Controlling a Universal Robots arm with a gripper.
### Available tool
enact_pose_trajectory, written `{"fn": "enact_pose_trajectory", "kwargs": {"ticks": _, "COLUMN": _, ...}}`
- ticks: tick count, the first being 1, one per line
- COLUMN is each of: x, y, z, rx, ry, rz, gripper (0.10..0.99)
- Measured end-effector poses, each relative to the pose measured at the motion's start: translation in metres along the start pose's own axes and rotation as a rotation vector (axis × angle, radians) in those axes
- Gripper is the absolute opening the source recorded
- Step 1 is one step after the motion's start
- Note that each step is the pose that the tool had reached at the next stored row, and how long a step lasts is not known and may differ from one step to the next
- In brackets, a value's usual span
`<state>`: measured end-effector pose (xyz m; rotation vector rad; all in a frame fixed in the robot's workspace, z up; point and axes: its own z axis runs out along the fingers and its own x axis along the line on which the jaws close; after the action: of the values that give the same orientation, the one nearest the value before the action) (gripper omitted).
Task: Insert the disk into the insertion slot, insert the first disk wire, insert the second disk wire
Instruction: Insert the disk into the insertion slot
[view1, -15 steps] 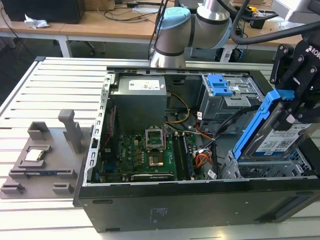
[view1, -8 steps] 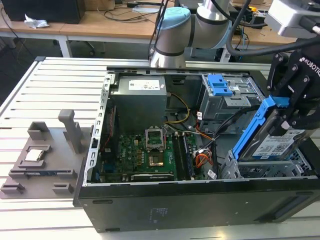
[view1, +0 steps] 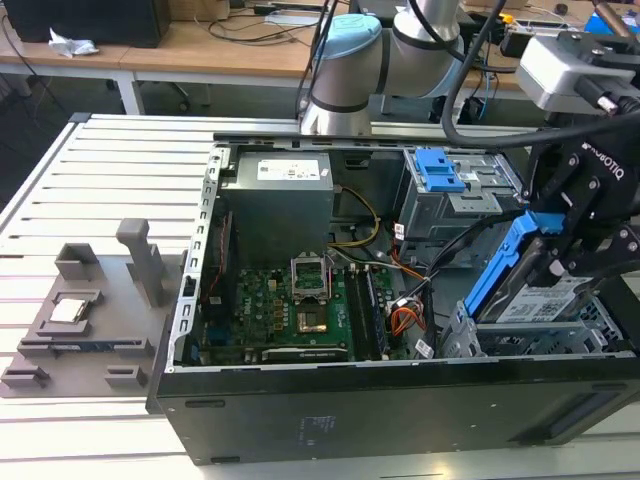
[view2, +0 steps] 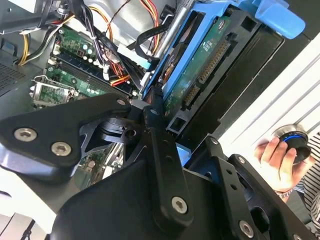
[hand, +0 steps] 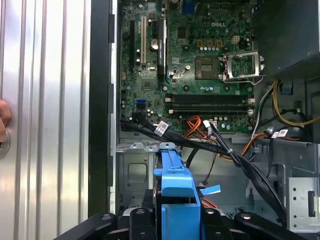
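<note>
Holding the disk by its blue carrier, the hand is clamped on it. The disk is tilted steeply, its low end at the slot on the exterior view's right. Judgement: flatten the tilt and square the edge to the opening before pushing. Cables cross just beyond, so avoid pinching them.
</note>
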<state>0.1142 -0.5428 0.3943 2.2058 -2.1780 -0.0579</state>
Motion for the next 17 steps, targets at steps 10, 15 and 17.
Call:
{"fn": "enact_pose_trajectory", "kwargs": {"ticks": 10, "x": 0.0, "y": -0.0003, "z": 0.0046, "rx": 0.0, "ry": 0.0, "rz": 0.0, "gripper": 0.439}}
{"fn": "enact_pose_trajectory", "kwargs": {"ticks": 15, "x": 0.0, "y": -0.0003, "z": 0.0046, "rx": 0.0, "ry": 0.0001, "rz": 0.0, "gripper": 0.361}}
{"fn": "enact_pose_trajectory", "kwargs": {"ticks": 17, "x": 0.0, "y": -0.0002, "z": 0.0045, "rx": 0.0, "ry": 0.0002, "rz": 0.0, "gripper": 0.294}}
